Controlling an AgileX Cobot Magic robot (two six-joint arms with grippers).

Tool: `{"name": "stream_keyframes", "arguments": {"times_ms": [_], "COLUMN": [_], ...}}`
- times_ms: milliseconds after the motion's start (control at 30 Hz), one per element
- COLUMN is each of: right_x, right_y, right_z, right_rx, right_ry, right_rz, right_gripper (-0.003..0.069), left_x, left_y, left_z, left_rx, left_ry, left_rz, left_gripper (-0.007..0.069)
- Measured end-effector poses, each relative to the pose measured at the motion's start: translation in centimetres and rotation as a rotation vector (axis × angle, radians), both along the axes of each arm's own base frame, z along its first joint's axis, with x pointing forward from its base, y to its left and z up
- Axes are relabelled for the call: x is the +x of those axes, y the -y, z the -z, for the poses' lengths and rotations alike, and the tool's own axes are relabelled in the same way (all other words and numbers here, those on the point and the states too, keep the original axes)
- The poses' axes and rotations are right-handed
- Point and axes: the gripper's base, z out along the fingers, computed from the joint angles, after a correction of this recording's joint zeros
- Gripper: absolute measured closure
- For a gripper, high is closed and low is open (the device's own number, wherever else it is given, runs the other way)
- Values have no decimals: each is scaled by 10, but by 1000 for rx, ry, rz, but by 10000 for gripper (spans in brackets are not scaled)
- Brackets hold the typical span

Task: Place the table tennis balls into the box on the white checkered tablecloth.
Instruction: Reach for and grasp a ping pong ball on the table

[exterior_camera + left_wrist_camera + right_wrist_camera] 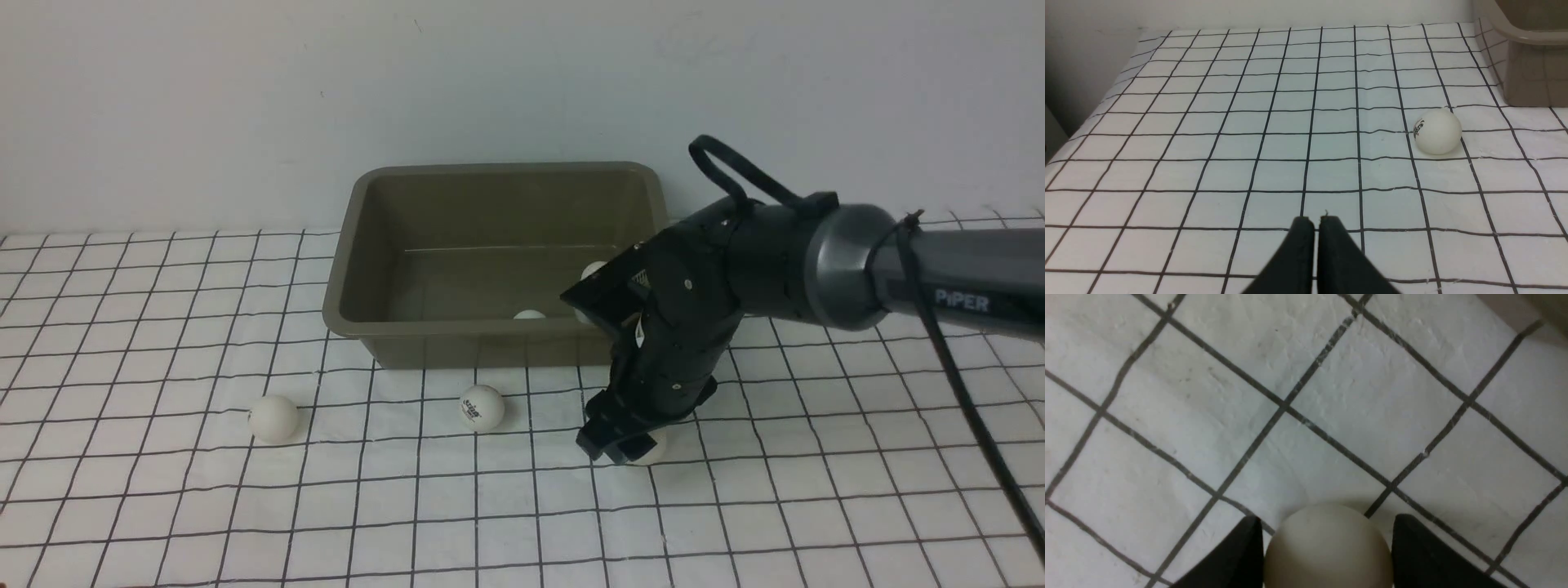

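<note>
The olive-grey box (506, 169) stands at the back of the white checkered tablecloth (163, 506), and three table tennis balls (529, 314) (589, 269) lie inside it. Two more balls rest on the cloth in front: one at the left (273, 419) and one with a logo (482, 407). My right gripper (624, 447) points down at the cloth near the box's right front corner. In the right wrist view its two black fingers (1237, 555) stand on both sides of a ball (1329, 547) resting on the cloth. My left gripper (1316, 220) is shut and empty, low over the cloth, with a logo ball (1437, 131) ahead.
The box's corner (1531, 69) rises beyond the ball in the left wrist view. A plain white wall (245, 98) stands right behind the box. The right arm (816, 253) and its cable reach in from the right edge, above the cloth.
</note>
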Motion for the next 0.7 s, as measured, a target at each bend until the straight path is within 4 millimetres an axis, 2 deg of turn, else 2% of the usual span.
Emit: {"name": "stream_keyframes", "arguments": {"times_ms": [367,467,500,533,567,700], "right_x": [-5,-12,-16,-16,-21,-24], "right_y": [5,9,11,11,14,17], "right_z": [-1,-8,-20,-22,-43,-93], "right_rx": [-49,-84,-80,-78,-51,30], "right_ry": [-53,-105,-106,-106,-74,70], "right_rz": [8,-11,-15,-17,-24,-34], "right_gripper": [298,298,298,298,298,298], "left_x": [0,0,0,0,0,0], "left_y": [0,0,0,0,0,0], "left_z": [0,0,0,0,0,0], "left_rx": [0,0,0,0,0,0], "left_ry": [0,0,0,0,0,0], "left_rz": [0,0,0,0,0,0], "left_gripper": [625,625,625,625,625,625]}}
